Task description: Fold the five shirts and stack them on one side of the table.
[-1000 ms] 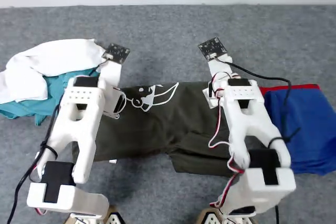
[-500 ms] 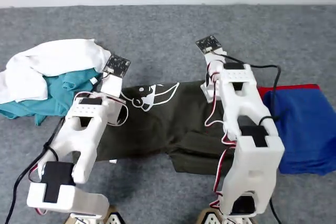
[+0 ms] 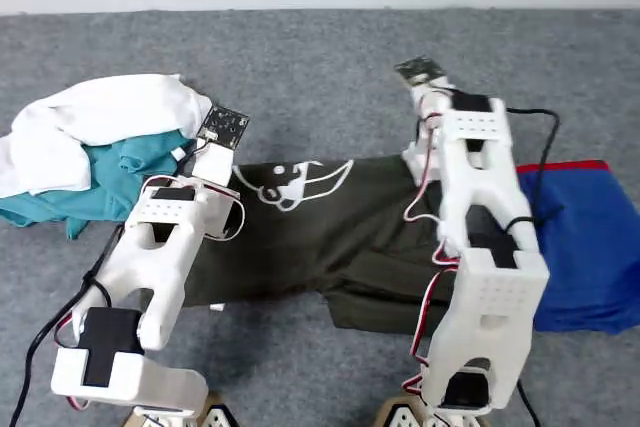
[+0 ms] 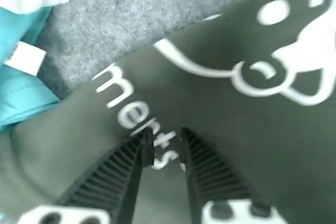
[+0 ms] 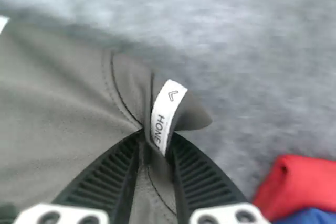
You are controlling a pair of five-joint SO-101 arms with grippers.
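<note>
Roughly midway: olive shirt (image 3: 330,237) unfinished.
Your right hand (image 5: 156,148) pinches it; blue shirt (image 3: 590,247), red shirt (image 3: 560,165) stacked; white shirt (image 3: 100,117), teal shirt (image 3: 110,179) heaped.

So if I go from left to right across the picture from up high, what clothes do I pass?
white shirt heaped on a teal shirt → dark green shirt with a white drawing → blue shirt
</note>
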